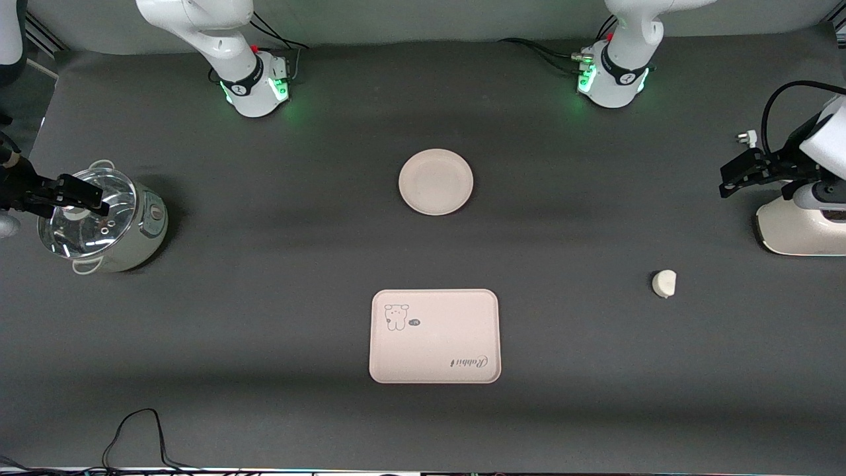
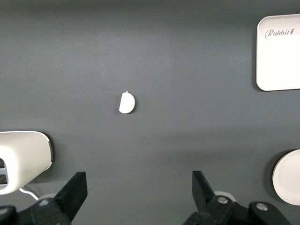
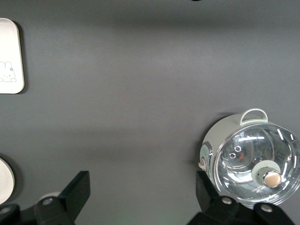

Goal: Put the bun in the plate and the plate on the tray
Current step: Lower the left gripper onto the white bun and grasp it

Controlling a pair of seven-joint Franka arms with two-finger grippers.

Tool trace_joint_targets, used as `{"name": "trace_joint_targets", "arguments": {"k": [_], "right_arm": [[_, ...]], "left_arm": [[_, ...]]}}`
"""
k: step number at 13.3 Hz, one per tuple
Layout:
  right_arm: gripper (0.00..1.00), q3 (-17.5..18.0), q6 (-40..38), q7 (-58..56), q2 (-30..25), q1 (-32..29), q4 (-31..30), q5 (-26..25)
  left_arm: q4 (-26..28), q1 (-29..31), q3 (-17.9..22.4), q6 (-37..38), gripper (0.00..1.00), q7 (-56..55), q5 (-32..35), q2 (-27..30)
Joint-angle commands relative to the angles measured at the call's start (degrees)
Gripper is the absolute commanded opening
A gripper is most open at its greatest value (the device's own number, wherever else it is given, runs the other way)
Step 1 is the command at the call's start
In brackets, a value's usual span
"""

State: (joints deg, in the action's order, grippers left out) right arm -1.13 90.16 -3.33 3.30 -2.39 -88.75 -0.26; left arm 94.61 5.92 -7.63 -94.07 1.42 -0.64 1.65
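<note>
lying nearest the front camera, tray: smooth cream rectangle with rounded corners, cartoon animal and script "rabbit"; plate, round, matte cream with a shallow rim, sits farther from the camera, well apart. bun, small off-white lump with one flat side, rests on the dark mat toward the left arm's end. left gripper released above a white appliance; right gripper released over a glass-lidded pot.

A dark grey mat covers the worktop edge to edge. Black cables trail at seven o'clock. Soft bands of light and shadow cross it.
</note>
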Motion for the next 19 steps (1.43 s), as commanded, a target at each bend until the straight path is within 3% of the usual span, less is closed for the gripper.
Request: {"name": "trace_joint_targets", "arguments": {"k": [1,5,8,10,13,19], "right_arm": [[1.00,0.1,0.0,0.6,-1.3,0.3,-0.9,-1.1],[1.00,0.1,0.0,0.6,-1.2,0.3,-1.0,-1.1],[1.00,0.1,0.0,0.6,-1.3,0.3,-1.5,-1.0],[1.00,0.1,0.1,0.5,-1.2,0.2,-1.6,-0.9],[1.00,0.0,0.1,0.6,-1.2,0.2,-1.7,-0.9],[1.00,0.0,0.4,0.6,-1.0,0.2,-1.7,-0.8]], "left_arm": [[-0.6,-0.2,0.1,0.6,1.00,0.7,0.9,0.0],[-0.7,-0.3,0.1,-0.3,1.00,0.9,1.3,-1.6],[0.4,-1.0,-0.2,-5.0,1.00,1.0,7.2,-6.4],[3.6,-0.6,-0.2,-12.6,1.00,1.0,7.5,-9.7],[14.5,-0.2,-0.1,-31.0,1.00,0.9,7.5,-13.0],[18.5,2.5,0.2,-45.2,1.00,1.0,8.6,-25.3]]}}
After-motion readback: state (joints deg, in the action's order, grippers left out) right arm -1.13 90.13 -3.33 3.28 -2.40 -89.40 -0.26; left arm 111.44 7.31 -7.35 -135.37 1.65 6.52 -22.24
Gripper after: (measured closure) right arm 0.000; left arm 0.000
